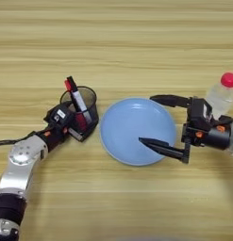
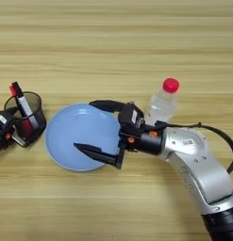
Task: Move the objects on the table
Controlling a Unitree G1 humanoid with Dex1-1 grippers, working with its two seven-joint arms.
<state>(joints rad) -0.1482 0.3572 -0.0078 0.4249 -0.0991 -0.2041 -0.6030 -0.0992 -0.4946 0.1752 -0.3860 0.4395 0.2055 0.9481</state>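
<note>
Cup [image 1: 85, 110] beside left tool [image 1: 73, 124], right tool [image 2: 92, 127] spread over plate [image 2: 66, 141]

Table [image 1: 118, 42]: light wood, matt, plank grain running across. Plate [image 1: 132, 122]: smooth, pale blue, faint sheen. Left of the plate, cup [image 1: 89, 101]: black see-through mesh, holding a red-capped and a black-capped marker [image 1: 75, 96]. Right of the plate, bottle [image 2: 160, 107]: clear plastic, glossy red cap. Arms [image 2: 198, 164]: silvery smooth shells; fingers [image 2: 96, 153]: matt black.
</note>
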